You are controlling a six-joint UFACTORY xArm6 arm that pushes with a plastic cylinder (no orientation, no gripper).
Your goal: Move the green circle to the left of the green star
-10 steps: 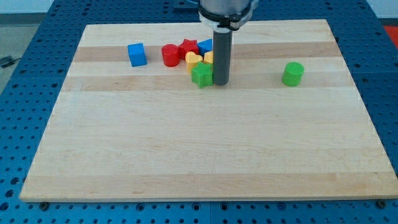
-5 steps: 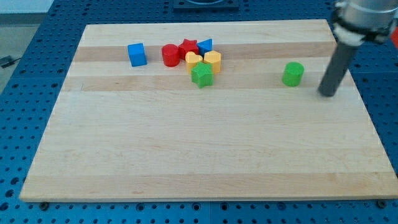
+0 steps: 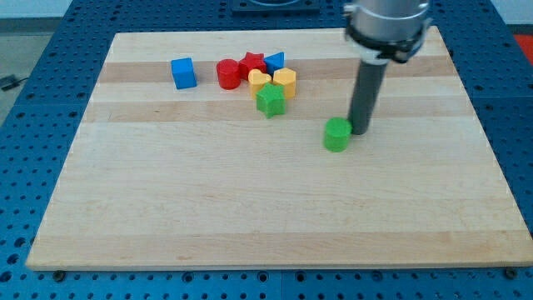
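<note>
My tip (image 3: 359, 132), the lower end of the straight dark rod, rests on the pale wooden board (image 3: 250, 217) just beside the green circle block (image 3: 336, 133), on that block's right in the view; it appears to touch the block's upper right edge, though contact cannot be confirmed. The rod has no jaws and grips nothing. The green circle block sits well apart from the green star block (image 3: 270, 100), to the view's right of it and slightly lower. The green star block lies at the bottom of a tight cluster comprising a yellow heart block (image 3: 259, 81), a yellow hexagon-like block (image 3: 285, 81), a red star block (image 3: 252, 63), a red cylinder block (image 3: 227, 73) and a blue triangular block (image 3: 275, 61). A blue cube block (image 3: 184, 72) stands alone, left of the cluster.
</note>
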